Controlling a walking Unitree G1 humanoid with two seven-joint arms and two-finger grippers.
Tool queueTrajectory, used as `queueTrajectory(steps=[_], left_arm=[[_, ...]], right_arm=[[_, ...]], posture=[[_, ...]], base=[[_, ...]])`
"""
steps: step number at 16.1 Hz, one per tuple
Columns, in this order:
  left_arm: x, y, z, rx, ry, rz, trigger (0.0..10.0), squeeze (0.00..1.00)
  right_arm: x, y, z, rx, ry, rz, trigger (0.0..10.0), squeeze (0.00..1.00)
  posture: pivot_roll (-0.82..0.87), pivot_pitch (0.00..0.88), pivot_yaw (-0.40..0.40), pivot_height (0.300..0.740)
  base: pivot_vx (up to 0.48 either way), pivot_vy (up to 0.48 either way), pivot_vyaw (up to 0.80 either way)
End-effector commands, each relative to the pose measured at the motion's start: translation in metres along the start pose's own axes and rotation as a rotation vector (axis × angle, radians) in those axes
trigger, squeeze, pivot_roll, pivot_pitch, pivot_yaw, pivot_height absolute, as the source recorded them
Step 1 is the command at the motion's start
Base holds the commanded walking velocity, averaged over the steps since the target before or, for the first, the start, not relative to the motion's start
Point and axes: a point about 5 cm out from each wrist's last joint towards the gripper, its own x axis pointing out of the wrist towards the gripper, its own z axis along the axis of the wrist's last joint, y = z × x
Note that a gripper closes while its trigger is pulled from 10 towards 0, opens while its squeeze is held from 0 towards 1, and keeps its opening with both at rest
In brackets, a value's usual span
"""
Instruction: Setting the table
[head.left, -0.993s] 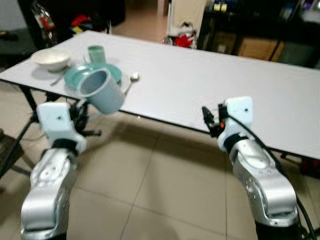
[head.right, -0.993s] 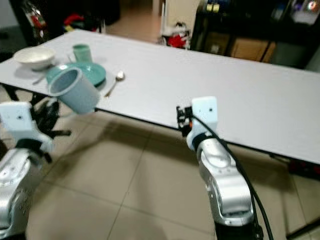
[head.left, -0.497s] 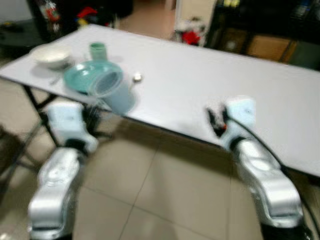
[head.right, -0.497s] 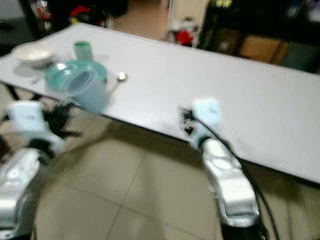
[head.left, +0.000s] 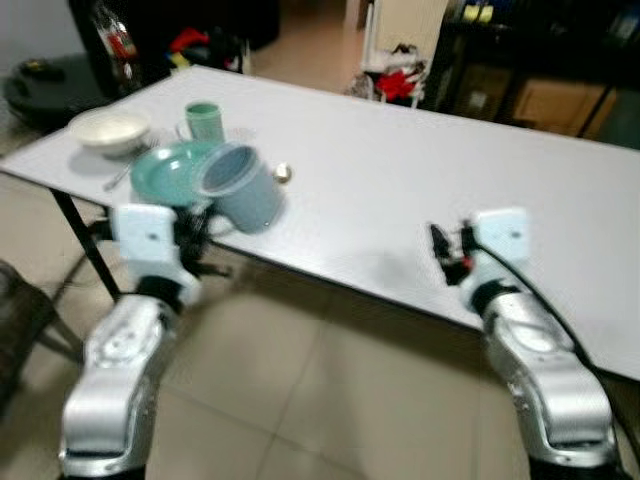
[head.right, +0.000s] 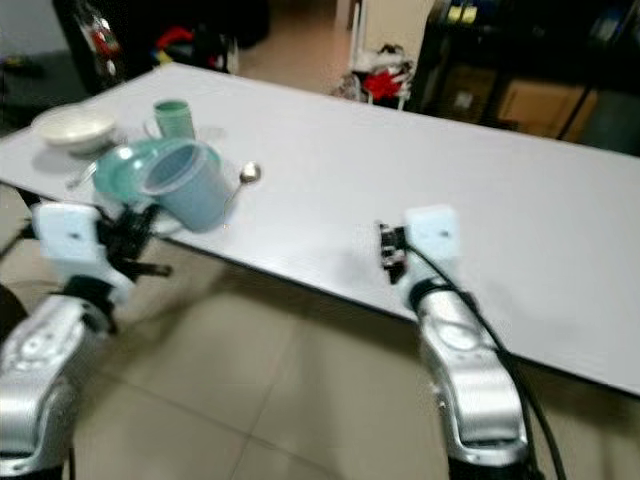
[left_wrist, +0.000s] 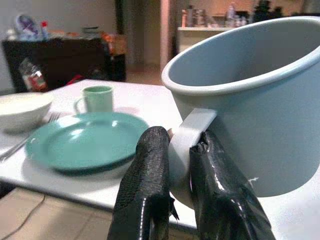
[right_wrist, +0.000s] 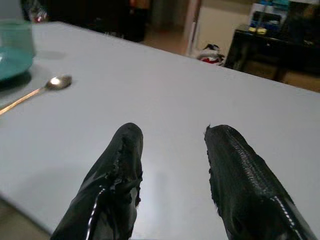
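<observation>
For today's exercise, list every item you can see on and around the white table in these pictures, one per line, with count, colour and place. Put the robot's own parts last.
Long white table: one, white, spans the scene ahead of the robot.
Pale blue plastic mug: one, pale blue, tilted, held by its handle above the table's near edge.
Round teal plate: one, teal, on the table's left end, behind the mug.
Small green cup: one, green, upright beyond the plate.
White bowl: one, white, far left of the table.
Metal spoon: one, silver, right of the plate.
Left gripper: black fingers clamped on the mug handle.
Right gripper: black fingers apart, over bare table.
</observation>
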Motion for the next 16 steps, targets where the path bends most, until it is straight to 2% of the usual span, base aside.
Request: queueTrajectory(steps=[1, 5, 8, 10, 16], left_arm=[[0.002, 0.001, 0.005, 0.025, -0.020, -0.016, 10.0, 0.00], [0.002, -0.023, -0.007, 0.079, 0.019, -0.157, 10.0, 0.00], [0.007, -0.029, -0.009, 0.081, 0.019, -0.178, 10.0, 0.00], [0.010, -0.027, -0.009, 0.105, 0.017, -0.163, 10.0, 0.00], [0.017, -0.012, -0.014, 0.180, 0.058, -0.093, 10.0, 0.00]], right_arm=[[-0.003, 0.007, 0.003, 0.032, -0.011, 0.025, 10.0, 0.00], [-0.017, 0.004, -0.003, 0.031, 0.014, 0.005, 10.0, 0.00], [-0.020, 0.002, -0.004, 0.028, 0.020, -0.010, 10.0, 0.00], [-0.021, 0.001, -0.004, 0.028, 0.015, -0.016, 10.0, 0.00], [-0.016, 0.006, -0.005, 0.013, 0.012, 0.046, 10.0, 0.00]], posture=[[0.01, 0.000, 0.015, 0.740], [-0.01, 0.000, 0.028, 0.740], [-0.02, 0.000, 0.041, 0.740], [-0.02, 0.000, 0.043, 0.740], [0.00, 0.000, 0.062, 0.740]], base=[[0.341, 0.000, -0.80], [0.336, 0.000, -0.80], [0.321, 0.000, -0.80], [0.313, 0.000, -0.69], [0.315, 0.000, 0.00]])
